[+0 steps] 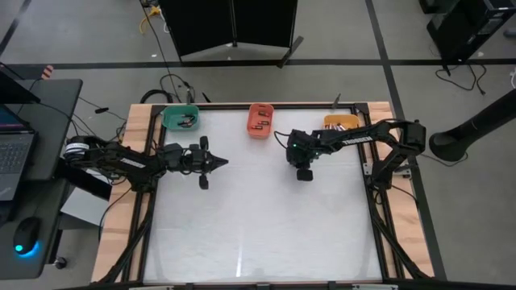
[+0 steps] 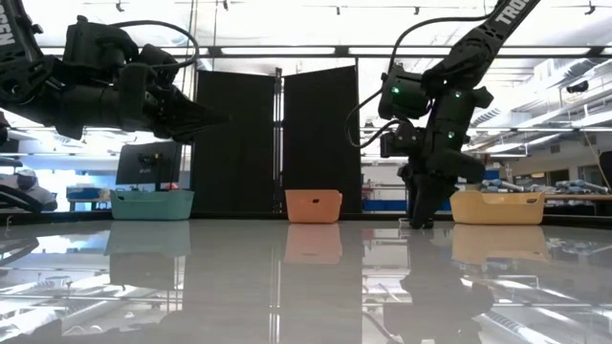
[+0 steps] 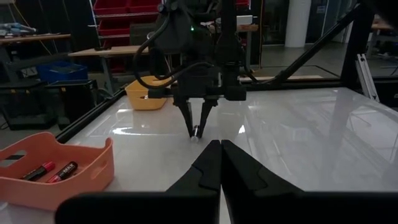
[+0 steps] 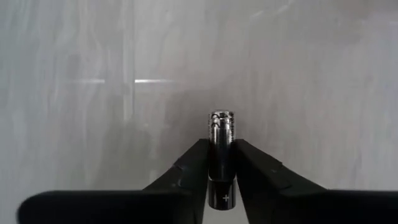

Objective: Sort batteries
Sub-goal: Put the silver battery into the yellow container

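A small battery (image 4: 222, 155), dark with a silvery end, lies on the white table between the fingers of my right gripper (image 4: 221, 146), which points steeply down at the table's far middle (image 1: 304, 173) and is shut on it. The left wrist view shows that battery (image 3: 196, 132) at the fingertips, at the table's surface. My left gripper (image 1: 222, 162) hovers level above the table's far left, shut and holding nothing. Red-ended batteries (image 3: 62, 171) lie in the salmon bin (image 3: 93, 168). My right gripper pinches the battery's long sides (image 4: 222, 140) between its two fingers, near the silvery end. The fingers come from above, slanting steeply down, and the battery runs along the gap between them. The battery is at the table's surface, not lifted.
Three bins stand along the far edge: teal (image 1: 181, 118), salmon (image 1: 260, 119) and yellow (image 1: 340, 122). The black metal frame (image 1: 129, 201) rims the white surface. A desk with a laptop and mouse stands beyond the left edge.
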Controlling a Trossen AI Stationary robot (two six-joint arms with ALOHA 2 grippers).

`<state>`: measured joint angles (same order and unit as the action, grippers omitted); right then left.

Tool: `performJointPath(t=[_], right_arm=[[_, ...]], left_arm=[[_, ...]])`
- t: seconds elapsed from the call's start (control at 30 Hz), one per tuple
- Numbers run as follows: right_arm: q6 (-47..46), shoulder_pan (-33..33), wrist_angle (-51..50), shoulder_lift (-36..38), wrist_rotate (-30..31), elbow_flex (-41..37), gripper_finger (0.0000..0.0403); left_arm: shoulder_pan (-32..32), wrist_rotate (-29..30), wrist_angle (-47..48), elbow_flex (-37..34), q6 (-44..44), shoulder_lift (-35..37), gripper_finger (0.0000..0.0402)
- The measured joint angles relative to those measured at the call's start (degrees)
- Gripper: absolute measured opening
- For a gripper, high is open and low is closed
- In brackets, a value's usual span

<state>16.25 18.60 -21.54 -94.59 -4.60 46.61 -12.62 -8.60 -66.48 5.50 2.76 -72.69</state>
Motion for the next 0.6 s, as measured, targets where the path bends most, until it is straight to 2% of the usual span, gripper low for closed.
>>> performJointPath(t=[0.13,0.3,0.4,0.53,0.6], right_arm=[[-2.34,-0.03,-1.03,0.00,0.33,0.74,0.0058],[-2.58,-0.36,-1.73,0.64,6.33,2.46,0.0058],[-4.19,-0.03,-4.19,1.96,6.60,3.94,0.0058],[-6.02,0.18,-8.72,7.14,6.61,4.72,0.0058],[-6.72,1.26,-11.67,10.96,9.08,4.69,0.0058]], left_arm=[[0.00,0.02,-0.06,0.00,0.00,0.00,0.0014],[0.00,0.04,-0.09,0.00,-0.42,0.00,0.0014],[0.00,0.04,-0.09,0.00,-0.61,0.00,0.0015],[0.00,0.04,-0.10,0.00,-0.58,0.00,0.0015],[0.00,0.04,-0.15,0.00,-0.23,0.00,0.0014]])
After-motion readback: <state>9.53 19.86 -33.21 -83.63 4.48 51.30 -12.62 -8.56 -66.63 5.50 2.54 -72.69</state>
